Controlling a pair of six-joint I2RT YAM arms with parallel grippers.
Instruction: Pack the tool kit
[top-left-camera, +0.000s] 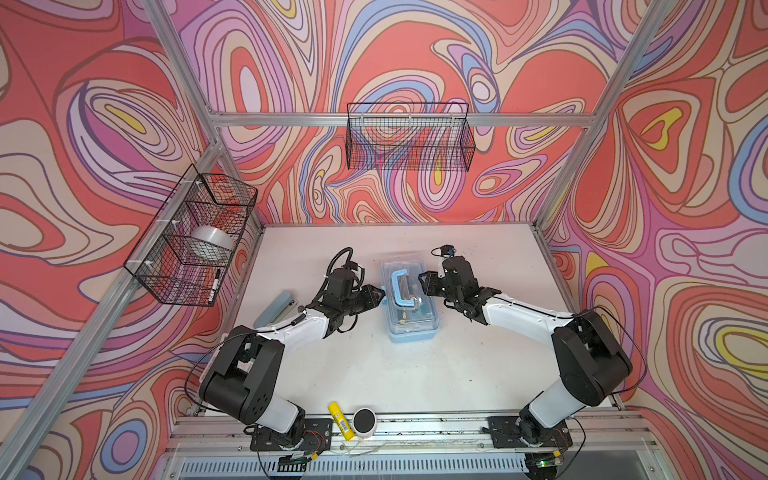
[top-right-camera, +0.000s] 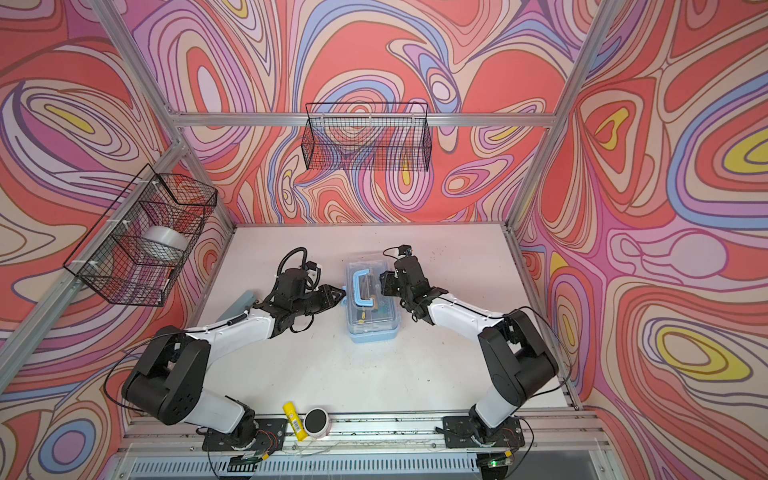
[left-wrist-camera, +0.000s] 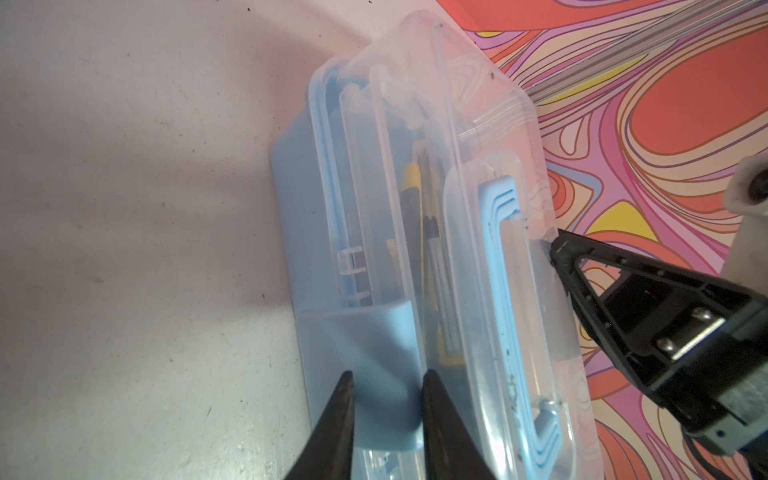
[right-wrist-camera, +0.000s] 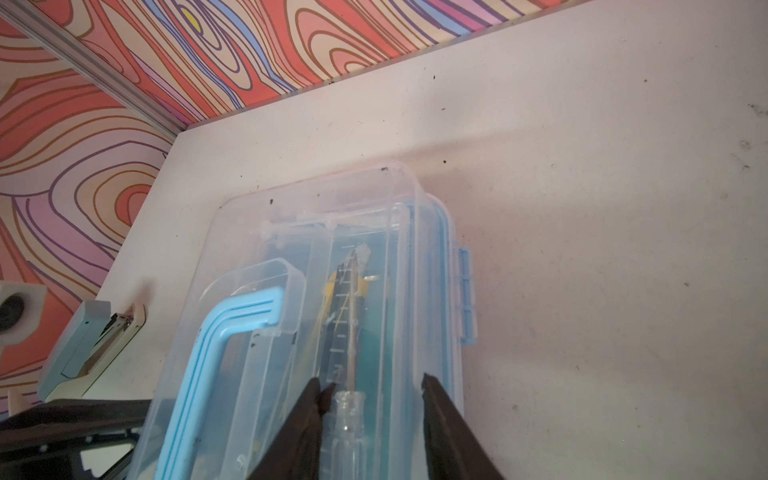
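1. Swirled red, pink, lilac and yellow wall panels (top-left-camera: 415, 54) enclose the cell on the left, far and right sides.
2. Aluminium frame bars (top-left-camera: 332, 119) run along them.
3. A white, speckled tabletop (top-left-camera: 374, 365) forms the floor.
4. A black wire basket (top-left-camera: 409, 137) hangs on the far wall, and another wire basket (top-left-camera: 191, 245) on the left.

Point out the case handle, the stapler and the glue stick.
case handle (top-left-camera: 400, 289): top view, on its long blue bar.
stapler (top-left-camera: 272, 309): top view, on its grey-blue top.
glue stick (top-left-camera: 341, 420): top view, on its yellow barrel.
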